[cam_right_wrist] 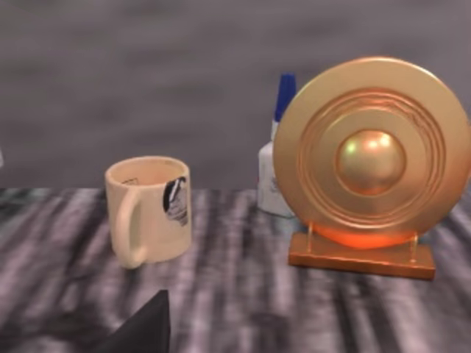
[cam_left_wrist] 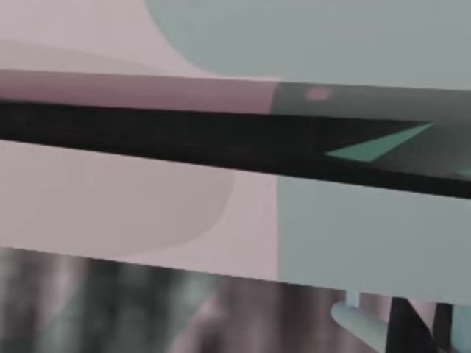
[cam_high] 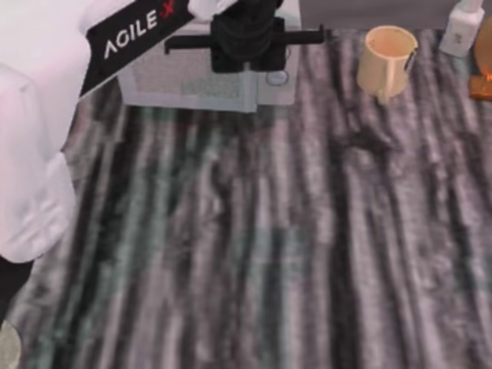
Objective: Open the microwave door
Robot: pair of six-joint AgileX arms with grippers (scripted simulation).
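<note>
Tabletop: left pincer (cam_high: 244, 38) seemingly over microwave (cam_high: 201, 84)

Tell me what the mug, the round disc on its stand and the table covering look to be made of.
The mug looks like glazed cream ceramic: thick smooth wall, soft sheen, printed picture. The disc seems polished gold-toned metal, brass perhaps: bright highlights on its dome and raised rings, on a coppery base. The table covering reads as streaked grey fabric or stone print; which one is unclear.
</note>
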